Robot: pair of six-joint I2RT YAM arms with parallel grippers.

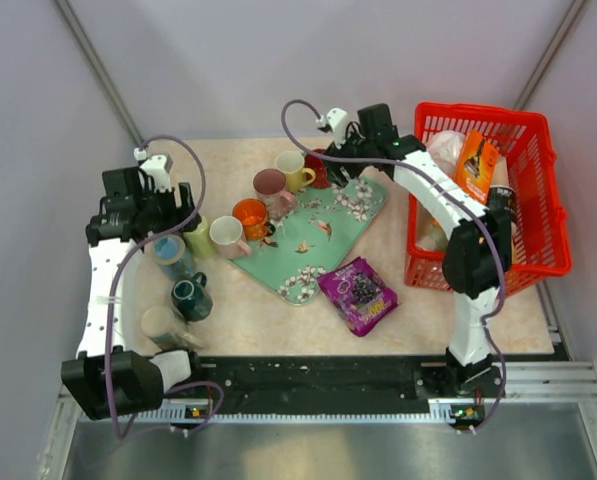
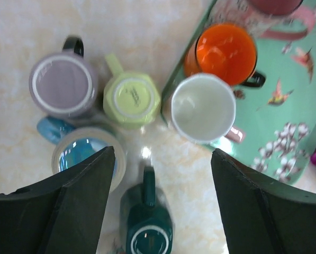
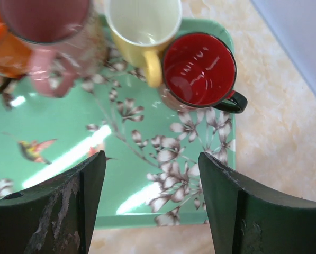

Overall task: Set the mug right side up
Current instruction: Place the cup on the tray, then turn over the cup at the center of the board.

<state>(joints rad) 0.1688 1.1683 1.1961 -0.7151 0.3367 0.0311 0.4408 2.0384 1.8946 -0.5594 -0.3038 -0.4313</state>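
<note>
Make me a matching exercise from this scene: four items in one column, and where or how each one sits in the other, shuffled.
Column one:
1. light green mug
2. orange mug
3. purple packet
4. red basket

Column two:
A. mouth up, on the tray
B. lying flat on the table, beside the tray
C. bottom up, on the table
D. standing at the table's right side

Pairs: 1-C, 2-A, 3-B, 4-D

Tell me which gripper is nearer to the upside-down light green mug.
Left. The left gripper hangs open over the table, with the light green mug just beyond its fingertips. The right gripper is far off, open over the floral tray, near the red mug.
</note>
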